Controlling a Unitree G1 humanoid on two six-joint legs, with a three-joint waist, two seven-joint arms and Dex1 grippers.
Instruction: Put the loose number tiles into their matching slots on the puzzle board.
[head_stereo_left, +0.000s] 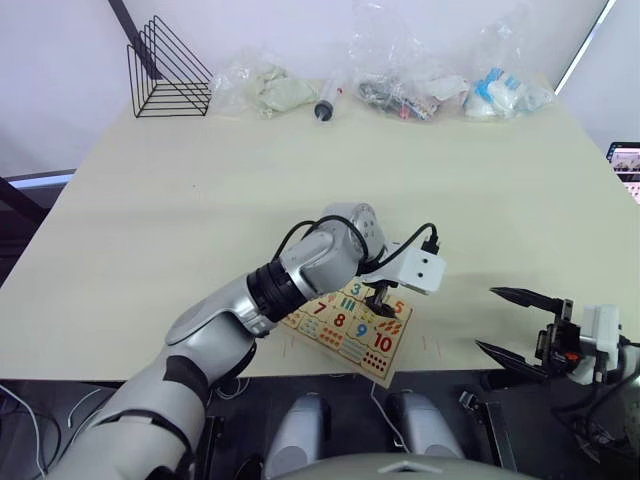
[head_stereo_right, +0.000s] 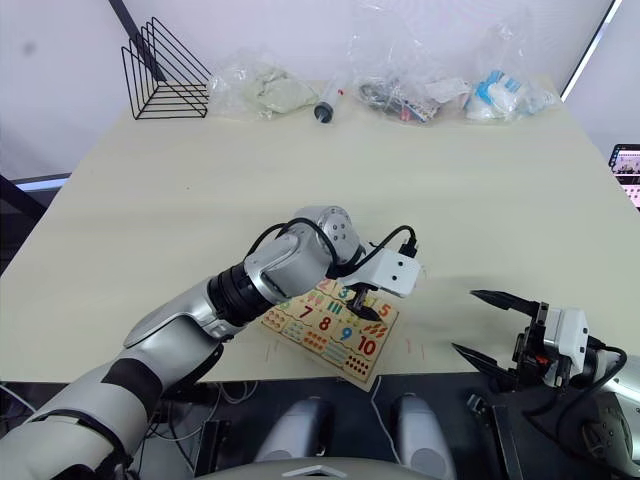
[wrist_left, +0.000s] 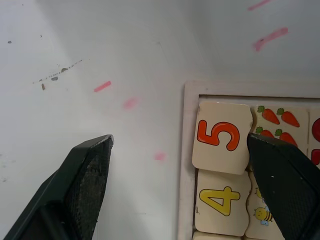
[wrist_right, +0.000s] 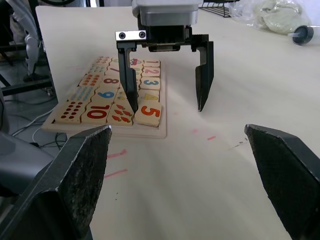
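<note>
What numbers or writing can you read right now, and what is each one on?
"5", orange, on the end tile in the puzzle board, slightly askew in its slot.
"4", yellow, on the tile beside it.
"1", "2", "3": upper-row tiles.
"7", "8", "9", "10": second row.
The phone screen at the table's right edge is too small to read.

The flat light-wood puzzle board (head_stereo_left: 350, 335) lies partly hidden beneath the left arm; its counting pictures beside the fingers (wrist_right: 131, 85) show carrots and bees.
</note>
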